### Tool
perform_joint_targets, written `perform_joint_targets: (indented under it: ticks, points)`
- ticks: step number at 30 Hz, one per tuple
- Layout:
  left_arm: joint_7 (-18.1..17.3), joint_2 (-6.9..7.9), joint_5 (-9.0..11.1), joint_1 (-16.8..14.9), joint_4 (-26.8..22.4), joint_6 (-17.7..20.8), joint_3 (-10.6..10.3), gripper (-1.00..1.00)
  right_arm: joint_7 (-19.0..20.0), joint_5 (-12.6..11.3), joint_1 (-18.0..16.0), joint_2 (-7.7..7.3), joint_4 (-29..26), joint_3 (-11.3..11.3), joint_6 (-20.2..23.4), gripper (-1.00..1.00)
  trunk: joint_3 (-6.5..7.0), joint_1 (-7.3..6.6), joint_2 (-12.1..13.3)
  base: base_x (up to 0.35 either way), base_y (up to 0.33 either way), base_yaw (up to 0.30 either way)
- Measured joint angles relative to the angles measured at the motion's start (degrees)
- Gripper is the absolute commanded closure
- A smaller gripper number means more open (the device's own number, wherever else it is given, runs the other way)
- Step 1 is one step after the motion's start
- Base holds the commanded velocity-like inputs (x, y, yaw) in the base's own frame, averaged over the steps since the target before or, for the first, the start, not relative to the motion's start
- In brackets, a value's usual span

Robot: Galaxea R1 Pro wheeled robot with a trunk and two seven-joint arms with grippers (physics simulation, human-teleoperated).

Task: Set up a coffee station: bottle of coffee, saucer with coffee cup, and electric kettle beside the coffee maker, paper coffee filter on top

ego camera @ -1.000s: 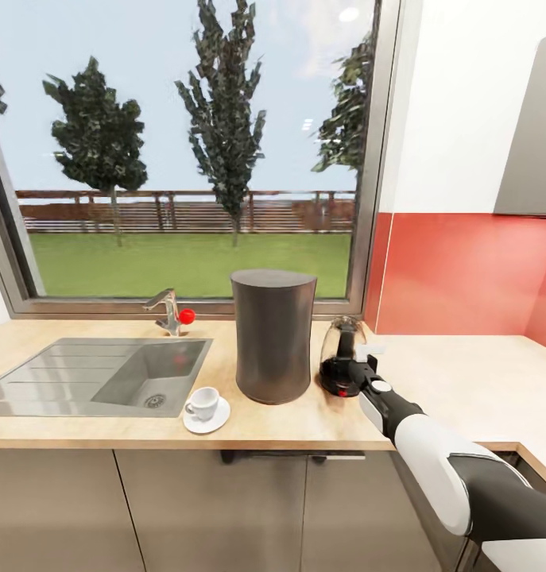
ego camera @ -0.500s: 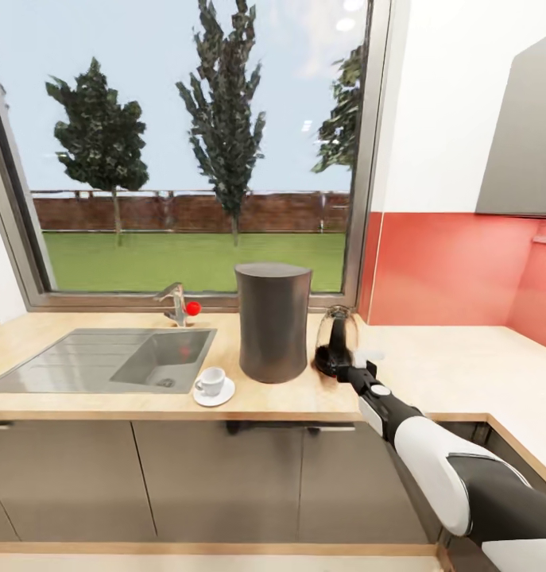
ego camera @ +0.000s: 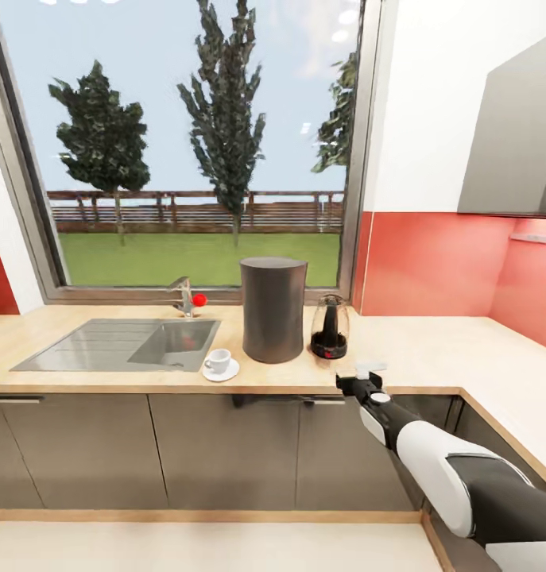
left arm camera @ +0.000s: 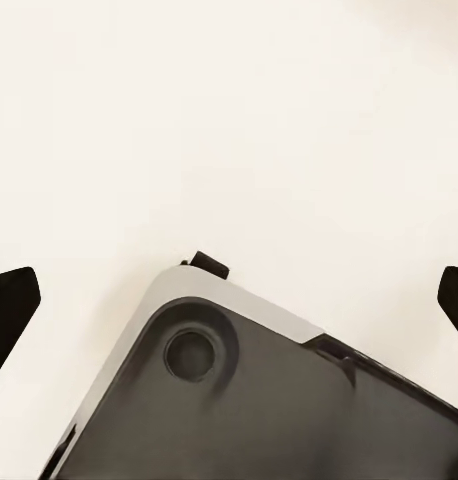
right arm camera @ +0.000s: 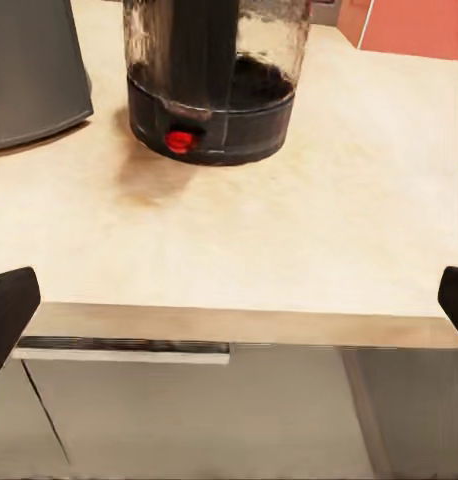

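The tall dark coffee maker [ego camera: 273, 310] stands on the beige kitchen countertop [ego camera: 431, 349]. Just right of it sits the electric kettle [ego camera: 330, 327], a clear dome on a black base with a red mark. To the maker's left, the white coffee cup [ego camera: 218, 360] rests on the saucer [ego camera: 222, 372]. My right gripper [ego camera: 369, 370] hovers open at the counter's front edge, a short way in front of the kettle [right arm camera: 214, 90] and apart from it. The coffee maker [right arm camera: 29, 70] shows beside the kettle in the right wrist view. My left gripper [left arm camera: 229, 300] is open over pale floor.
A steel sink [ego camera: 121, 345] with a faucet [ego camera: 187, 297] is inset at the left. Grey cabinet fronts [ego camera: 225, 453] run under the counter. A grey wall cabinet [ego camera: 511, 135] hangs at upper right. The counter turns toward me along the right wall.
The camera has backed away from the counter, so everything looks smaller. My right gripper has come off the kettle's base and drawn back to the counter edge; the kettle stays beside the coffee maker.
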Motion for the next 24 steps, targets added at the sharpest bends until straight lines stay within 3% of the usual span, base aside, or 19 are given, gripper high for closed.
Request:
perform_joint_targets:
  ticks: [9, 13, 18, 24]
  points:
    - [0.0, -0.09, 0.01, 0.0, -0.09, -0.02, 0.04, -1.0, -1.91, 0.16, 0.35, -0.93, 4.44, 0.93, 3.71, -1.0, 0.0, 0.0, 0.01, -0.328, 0.0, 0.0]
    - [0.0, -0.14, -0.02, 0.0, -0.15, -0.1, 0.13, -1.0, -3.16, 2.68, 1.94, -1.57, 4.96, 0.95, 5.24, -1.0, 0.0, 0.0, 0.01, -0.283, 0.0, 0.0]
    - [0.0, -0.14, 0.02, 0.01, -0.24, -0.77, 0.3, -1.0, -3.59, 4.14, 11.38, -2.25, 5.16, 0.89, 6.31, -1.0, -0.01, -0.03, 0.0, -0.037, 0.0, 0.0]
    - [0.06, -0.15, 0.14, 0.0, -0.4, -0.72, 0.38, -1.0, -0.03, 4.26, 26.93, -2.06, 5.19, 0.9, 5.82, -1.0, 0.33, -0.47, 0.78, -0.004, 0.0, 0.0]
